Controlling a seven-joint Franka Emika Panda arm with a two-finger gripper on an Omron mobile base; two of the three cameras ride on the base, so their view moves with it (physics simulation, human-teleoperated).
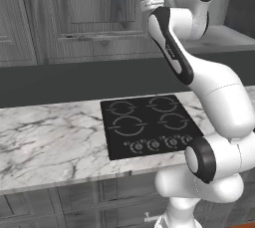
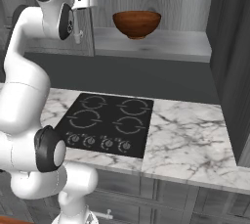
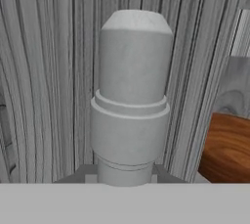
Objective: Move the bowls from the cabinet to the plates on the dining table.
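— Where is the brown bowl (image 2: 136,24)?

— It sits upright on a shelf (image 2: 161,46) inside the dark grey cabinet (image 1: 74,13). That part of the cabinet is open. In the right base view the bowl is at 12 o'clock from the black cooktop (image 2: 105,123), high above it.

— Is anything in the bowl?

— I cannot tell. I see it only from the side.

— What is the white arm (image 1: 219,92) doing?

— It reaches up to a cabinet door. In the right base view its hand is at 9 o'clock from the bowl, near it but not touching it.

— And the jaws?

— They are shut tight on the handle (image 3: 132,100) of that door. In the hand view the handle is a round grey metal bar, very close, right in the middle. The grey wood of the door is behind it.

— Can the hand view see the bowl too?

— Yes, a piece of it, at 4 o'clock from the handle. It is shiny and reddish brown.

— What is under the cabinet?

— A white marble worktop (image 1: 50,137) with grey lines. The cooktop lies flat in it and has four rings and a row of knobs along its near edge.
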